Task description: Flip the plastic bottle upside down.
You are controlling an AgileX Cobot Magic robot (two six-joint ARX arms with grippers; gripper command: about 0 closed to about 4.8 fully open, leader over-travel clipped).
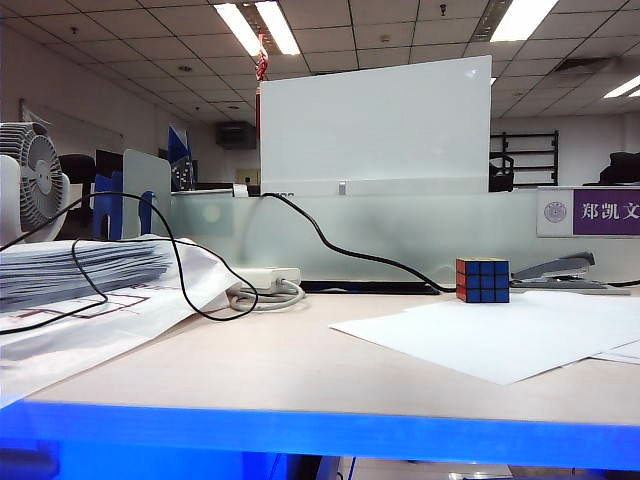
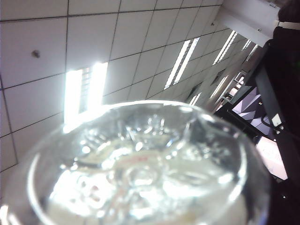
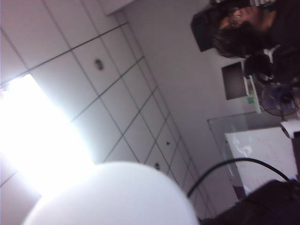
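The plastic bottle [image 2: 140, 173] fills the lower half of the left wrist view. I see its clear, rounded end very close, with ceiling lights behind it. It is off the table and sits right where my left gripper's jaws are, so the left gripper is closing on it; its fingers are hidden behind the plastic. In the right wrist view a blurred white rounded shape [image 3: 117, 199] covers the place of my right gripper's jaws. I cannot tell what it is, and no fingers show. Neither arm nor the bottle appears in the exterior view.
On the table stand a Rubik's cube [image 1: 482, 280], a stapler [image 1: 565, 270], loose white sheets [image 1: 500, 335], a power strip [image 1: 265, 280] with black cables and a paper stack [image 1: 80, 270]. A person [image 3: 253, 33] is in the right wrist view.
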